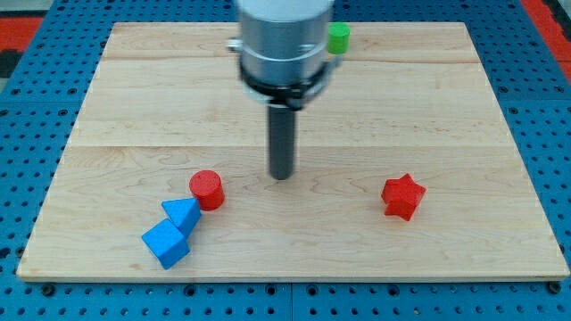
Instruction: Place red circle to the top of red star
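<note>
A pale wooden worktop (428,98), made of long planks running from the view's left to its right, fills most of the scene and rests on a blue pegboard base (36,107) dotted with small holes; a strip of red shows at both top corners of the view. My arm comes down from the view's top centre as a wide grey cylinder, narrowing to a straight dark rod. I have no fingers to open or close and hold nothing; my tip (282,176) sits on the bare wood near the middle of the worktop. The red circle (206,188), a short round block, lies to the view's left of my tip and slightly lower, close by but with a gap between us. Just below it, toward the bottom left, a blue triangle (182,214) sits almost against the red circle, and a blue cube (166,243) touches the triangle's lower side. The red star (402,196) lies well apart, on the view's right, at about the same height as the red circle. A green block (338,38) peeks out beside my arm at the worktop's top edge, its shape partly hidden.
</note>
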